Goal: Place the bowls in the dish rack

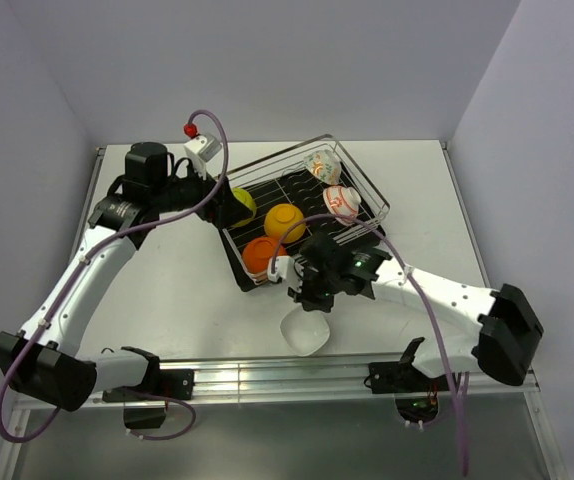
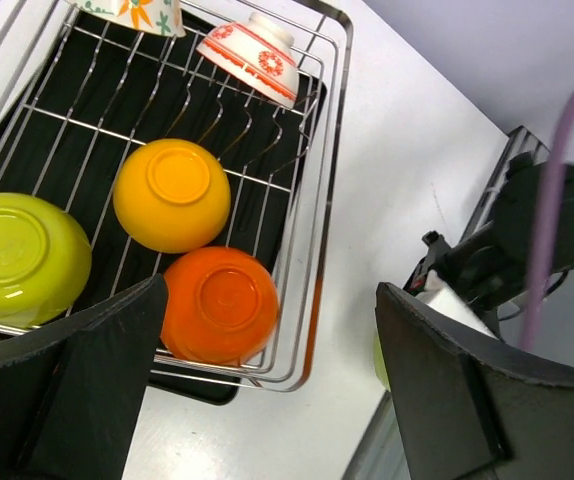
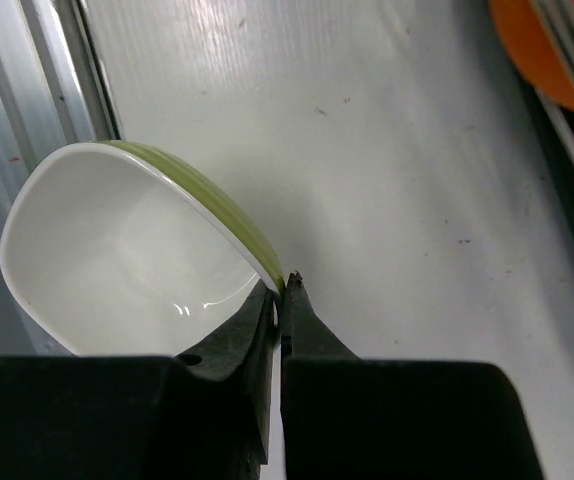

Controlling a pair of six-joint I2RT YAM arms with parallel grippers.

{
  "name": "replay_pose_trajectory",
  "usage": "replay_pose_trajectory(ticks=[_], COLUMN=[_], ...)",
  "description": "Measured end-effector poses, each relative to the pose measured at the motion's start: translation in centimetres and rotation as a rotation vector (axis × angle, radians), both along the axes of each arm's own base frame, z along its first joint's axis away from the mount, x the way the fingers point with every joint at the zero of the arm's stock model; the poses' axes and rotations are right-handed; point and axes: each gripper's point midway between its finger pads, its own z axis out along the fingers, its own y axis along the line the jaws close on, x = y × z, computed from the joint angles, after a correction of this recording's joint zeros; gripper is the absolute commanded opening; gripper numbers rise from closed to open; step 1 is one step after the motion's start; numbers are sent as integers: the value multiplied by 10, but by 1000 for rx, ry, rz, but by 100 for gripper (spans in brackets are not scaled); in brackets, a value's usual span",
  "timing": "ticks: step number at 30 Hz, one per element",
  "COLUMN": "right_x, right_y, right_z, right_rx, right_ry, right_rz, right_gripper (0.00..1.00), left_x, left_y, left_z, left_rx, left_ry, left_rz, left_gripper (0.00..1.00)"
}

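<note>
The right gripper has its jaws pinched shut on the white-inside bowl's rim, near the dish rack. The left gripper holds its jaws wide above the racked orange bowl.

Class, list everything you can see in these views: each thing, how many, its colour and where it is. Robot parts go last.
silver wire dish rack: 1, silver, far middle of the table
black tray: 1, black, under the rack
lime green bowl: 1, upside down in the rack
yellow-orange bowl: 1, upside down in the rack
orange bowl: 1, upside down, rack's near corner
red-and-white patterned bowl: 1, tilted, in the rack
pale leaf-print bowl: 1, rack's far corner
white-inside bowl: 1, green outside, outside the rack
white table: 1
left pincer: 1, black, open over the rack
right pincer: 1, black, shut on the white-inside bowl's rim
</note>
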Motion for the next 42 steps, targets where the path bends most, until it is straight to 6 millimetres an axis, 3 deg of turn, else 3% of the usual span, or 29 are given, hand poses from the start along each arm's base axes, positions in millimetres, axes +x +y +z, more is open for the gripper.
replay_pose_trajectory(ticks=[1, 5, 9, 14, 20, 26, 36, 42], right_x=[0, 8, 46, 92, 126, 147, 150, 148], right_y=[1, 2, -2, -25, -44, -45, -41, -39], right_z=[7, 46, 101, 167, 214, 214, 217, 218], right_rx=[22, 135, 291, 480, 625, 662, 692, 699], right_ry=[-11, -27, -63, -119, -111, -50, -4, 2], right_rz=[-4, -62, -197, -388, -540, -639, -671, -657], right_gripper=[0, 0, 0, 0, 0, 0, 0, 0], left_x=[-1, -2, 0, -10, -14, -22, -25, -34], left_y=[0, -1, -6, -14, -27, -59, -94, -105], left_z=[2, 17, 42, 55, 71, 62, 16, 9], left_rx=[-3, -22, -58, -128, -213, -238, -239, -262], left_ry=[2, 14, 6, 50, 81, 175, 412, 496], left_rz=[0, 7, -9, -52, -83, -151, -190, -227], left_gripper=[98, 100, 100, 99, 100, 100, 100, 88])
